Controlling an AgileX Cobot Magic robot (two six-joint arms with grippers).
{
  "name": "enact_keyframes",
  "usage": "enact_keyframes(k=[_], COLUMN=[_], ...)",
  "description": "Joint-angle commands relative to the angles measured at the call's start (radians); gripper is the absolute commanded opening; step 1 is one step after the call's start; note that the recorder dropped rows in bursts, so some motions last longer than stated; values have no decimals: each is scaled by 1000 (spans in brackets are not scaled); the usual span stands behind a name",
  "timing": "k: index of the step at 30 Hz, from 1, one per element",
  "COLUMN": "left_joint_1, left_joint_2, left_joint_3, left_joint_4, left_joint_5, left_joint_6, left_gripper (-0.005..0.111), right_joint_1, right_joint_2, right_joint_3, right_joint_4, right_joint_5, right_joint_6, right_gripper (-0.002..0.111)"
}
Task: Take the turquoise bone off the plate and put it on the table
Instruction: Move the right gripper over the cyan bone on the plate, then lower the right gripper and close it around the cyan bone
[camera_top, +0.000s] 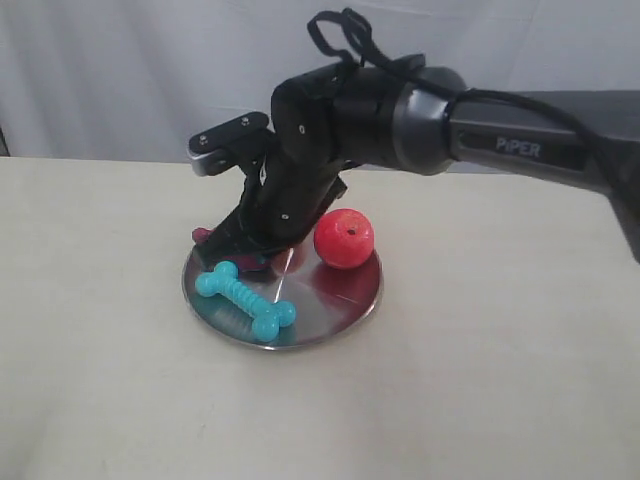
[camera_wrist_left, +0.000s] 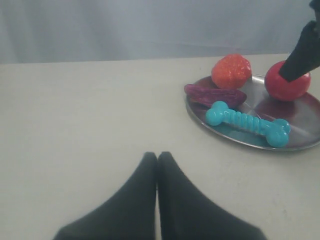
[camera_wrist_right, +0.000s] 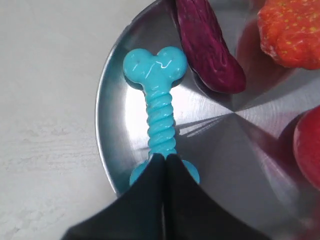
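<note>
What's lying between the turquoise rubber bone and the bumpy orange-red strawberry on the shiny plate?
A dark purple elongated piece lies between the turquoise rubber bone and the bumpy orange-red strawberry; the left wrist view shows it plainly.

Glossy ridged bone (camera_wrist_right: 161, 120), brushed-metal plate (camera_wrist_right: 220, 145)

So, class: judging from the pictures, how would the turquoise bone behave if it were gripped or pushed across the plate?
The turquoise bone looks glossy, so probably slippery on the shiny plate. Its ridged shaft should aid grip. Knobbed ends likely stop it rolling far.
</note>
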Motion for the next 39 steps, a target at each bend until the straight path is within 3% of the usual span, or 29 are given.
enact_keyframes(k=[1,8,10,14,17,39], left_joint_1=[-3,-3,-3,-3,-3,-3], left_joint_2=[-1,-1,-1,-1,-1,-1], left_joint_3=[3,3,3,3,3,3], left_joint_4=[0,0,0,0,0,0], left_joint_5=[-1,-1,-1,-1,-1,-1], left_joint_6=[-1,-1,-1,-1,-1,-1], left_gripper=[0,0,0,0,0,0], right_joint_1=[0,0,0,0,0,0], right_joint_2=[41,52,52,52,52,78], right_joint_3=[-5,-5,-5,-5,-5,-5], right_joint_4=[-5,-5,-5,-1,-1,15], right_joint_5=[-49,-68,-68,-68,-68,-172], right_joint_6=[-12,-32,-36,-36,-34,-50], right_gripper=[-1,1,10,40,55,56])
